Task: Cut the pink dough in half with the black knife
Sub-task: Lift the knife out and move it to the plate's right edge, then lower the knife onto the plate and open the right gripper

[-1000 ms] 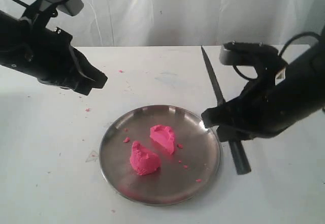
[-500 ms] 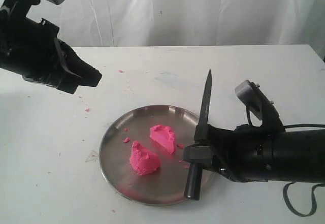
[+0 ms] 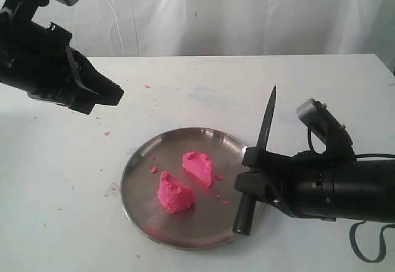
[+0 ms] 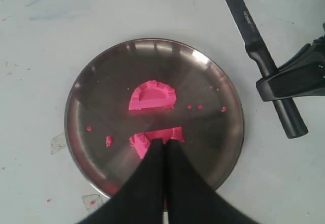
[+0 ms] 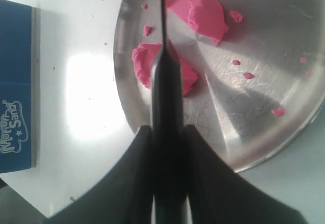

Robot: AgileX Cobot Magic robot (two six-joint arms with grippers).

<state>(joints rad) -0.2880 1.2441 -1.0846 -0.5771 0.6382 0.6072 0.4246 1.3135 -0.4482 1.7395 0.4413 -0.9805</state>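
The pink dough lies as two wedge chunks (image 3: 197, 167) (image 3: 174, 193) on the steel plate (image 3: 203, 226). My right gripper (image 3: 247, 174) is shut on the handle of the black knife (image 3: 267, 124). It holds the knife at the plate's right rim with the blade pointing up and away. In the right wrist view the knife (image 5: 163, 82) crosses over one chunk (image 5: 142, 64), and the other chunk (image 5: 200, 13) lies beyond. My left gripper (image 3: 114, 93) hangs shut and empty above the table at the left. Its fingertips (image 4: 156, 145) hide part of one chunk (image 4: 172, 133).
Small pink crumbs (image 3: 153, 169) dot the plate and the white table (image 3: 185, 87). A blue box (image 5: 15, 82) labelled Morton Sand stands beside the plate in the right wrist view. A clear scrap (image 3: 112, 190) lies left of the plate. A white curtain backs the table.
A second ago the knife was right of the plate in my right gripper. It then moved down and left in that gripper's grasp and has now shifted a little right. The left arm drew back left.
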